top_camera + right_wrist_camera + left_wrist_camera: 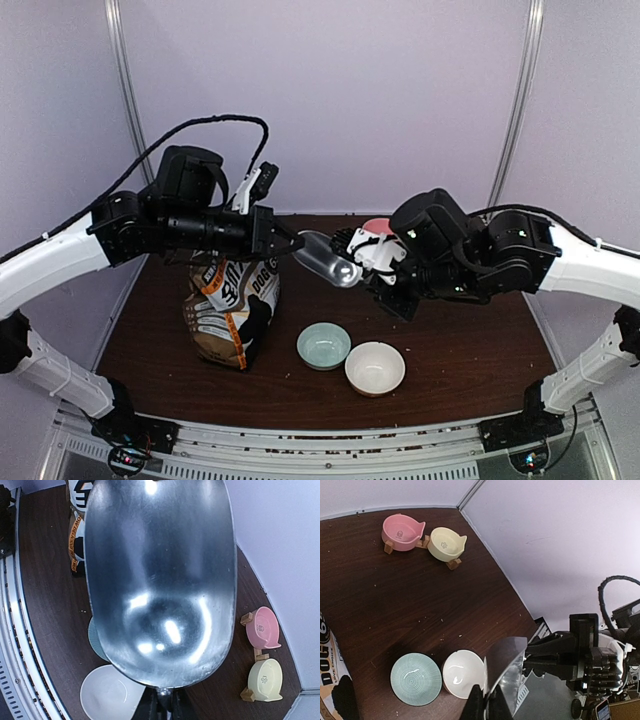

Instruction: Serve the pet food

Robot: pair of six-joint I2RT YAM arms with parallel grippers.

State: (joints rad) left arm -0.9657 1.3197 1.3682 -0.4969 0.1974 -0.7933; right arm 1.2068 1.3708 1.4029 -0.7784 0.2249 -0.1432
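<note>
An empty metal scoop (330, 262) hangs above the table between the two arms. My left gripper (298, 245) is shut on the scoop's front rim (507, 670), and in the left wrist view its tips (490, 700) pinch that thin edge. My right gripper (362, 262) is shut on the scoop's short handle, just below the bowl of the scoop (160, 580) in the right wrist view (165, 700). The scoop's inside shows only bare, shiny metal. The pet food is out of view.
A brown paper dog-food bag (232, 310) stands at the left under my left arm. A teal bowl (324, 345) and a white bowl (375, 367) sit side by side below the scoop. A pink pet bowl (402, 531) and a yellow one (447, 542) stand on wooden feet at the back.
</note>
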